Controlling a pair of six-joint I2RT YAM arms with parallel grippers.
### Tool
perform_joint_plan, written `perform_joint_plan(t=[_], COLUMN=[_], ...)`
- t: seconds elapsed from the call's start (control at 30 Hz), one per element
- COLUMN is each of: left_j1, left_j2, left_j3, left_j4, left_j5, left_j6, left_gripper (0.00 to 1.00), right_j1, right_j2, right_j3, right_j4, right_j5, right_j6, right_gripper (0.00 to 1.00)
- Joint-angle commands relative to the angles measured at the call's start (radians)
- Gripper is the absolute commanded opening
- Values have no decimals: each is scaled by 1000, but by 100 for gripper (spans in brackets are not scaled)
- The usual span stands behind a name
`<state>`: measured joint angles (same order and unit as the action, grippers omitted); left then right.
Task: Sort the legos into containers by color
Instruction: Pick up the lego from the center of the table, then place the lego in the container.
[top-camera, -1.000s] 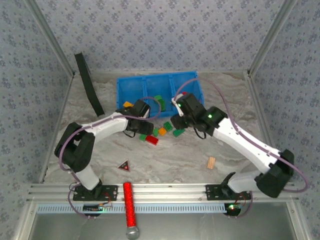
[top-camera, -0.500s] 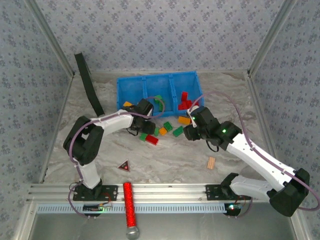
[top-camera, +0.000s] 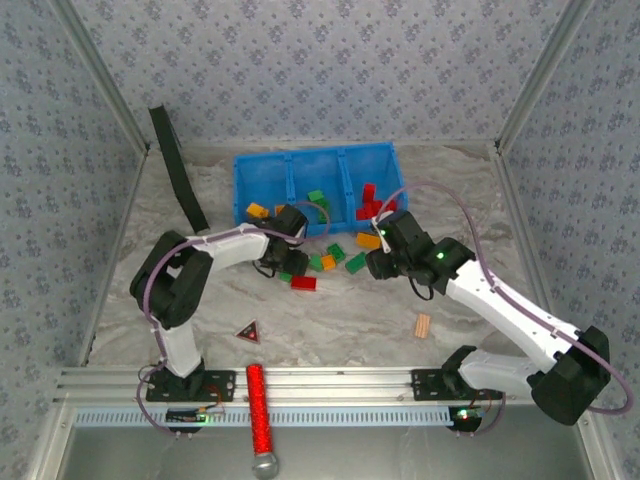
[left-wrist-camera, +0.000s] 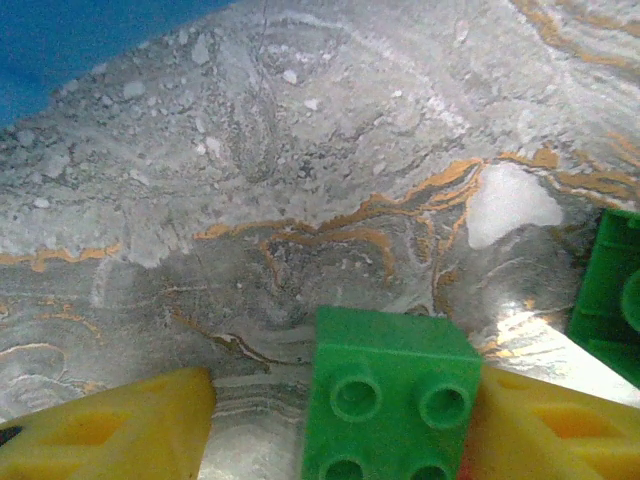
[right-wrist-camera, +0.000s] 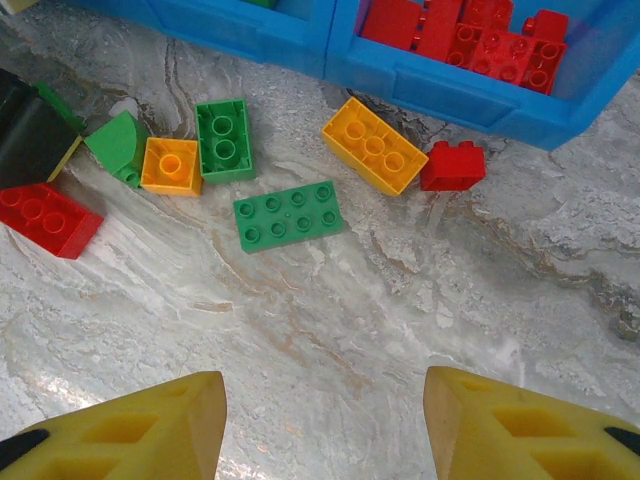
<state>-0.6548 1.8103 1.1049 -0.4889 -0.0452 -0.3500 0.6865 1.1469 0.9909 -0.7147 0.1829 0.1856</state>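
Note:
Between my left gripper's (left-wrist-camera: 345, 400) yellow fingers stands a green lego (left-wrist-camera: 395, 400). It rests against the right finger, with a gap to the left finger, so the jaws are open around it. From above, this gripper (top-camera: 287, 266) is low over the loose legos. My right gripper (right-wrist-camera: 325, 420) is open and empty above bare table, short of a flat green lego (right-wrist-camera: 288, 215), an orange one (right-wrist-camera: 374, 145) and a small red one (right-wrist-camera: 452, 165). The blue containers (top-camera: 312, 157) hold orange (top-camera: 257, 211), green (top-camera: 316, 197) and red (top-camera: 368, 200) legos in separate compartments.
A tan ridged wooden piece (top-camera: 423, 325) lies at the right front. A dark red-edged triangle (top-camera: 248, 331) and a red cylinder (top-camera: 258, 405) lie near the front edge. A black strip (top-camera: 178, 168) leans at the back left. Walls close three sides.
My right gripper has drawn back from the bin's right compartment toward the loose bricks. My left gripper has shifted a little onto the green brick and its jaws have narrowed.

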Motion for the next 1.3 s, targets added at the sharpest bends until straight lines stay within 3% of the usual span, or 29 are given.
perform_joint_plan(t=[0.0, 0.5, 0.73, 0.9, 1.03, 1.27], left_j1=[-7, -9, -9, -9, -9, -5], left_j2=[-7, -33, -118, -97, -3, 201], left_j3=[-47, -10, 154, 328, 477, 694], left_j4=[-40, -52, -103, -116, -115, -112], left_j5=[11, 4, 15, 28, 14, -67], left_j6=[-21, -22, -3, 29, 52, 75], left_gripper=[65, 31, 28, 29, 29, 29], right_j1=[-4, 30, 79, 101, 159, 236], right_j2=[18, 32, -49, -82, -128, -134], right_j3=[26, 29, -101, -195, -288, -325], right_j4=[10, 16, 190, 294, 379, 396], right_j5=[-20, -60, -172, -287, -332, -263], right_j6=[-21, -41, -180, -325, -413, -479], right_gripper=[57, 59, 67, 72, 76, 82])
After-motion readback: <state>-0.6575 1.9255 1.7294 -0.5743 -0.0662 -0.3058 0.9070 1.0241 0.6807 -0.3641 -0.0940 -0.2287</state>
